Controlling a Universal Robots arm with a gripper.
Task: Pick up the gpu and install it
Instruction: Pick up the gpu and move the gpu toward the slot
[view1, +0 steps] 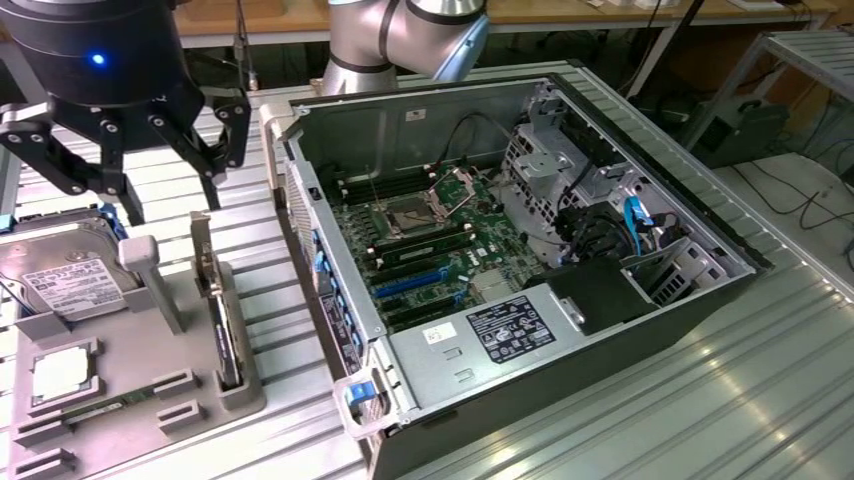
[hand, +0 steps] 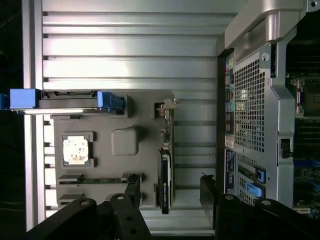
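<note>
My gripper (view1: 167, 195), spread wide, hangs above the gpu (view1: 211, 295), which stands on edge, long axis running near-to-far.

The tool (view1: 167, 190) hangs with its jaws spread wide above the grey holder (view1: 180, 345) at the exterior view's left, touching nothing. The gpu (view1: 223, 320) stands on edge in the holder's slot nearest the uncovered computer case (view1: 400, 120) — a hard drive (view1: 60, 280) and a processor chip (view1: 60, 372) sit further left. Everything rests on a ribbed metal surface (view1: 694, 400).
</note>
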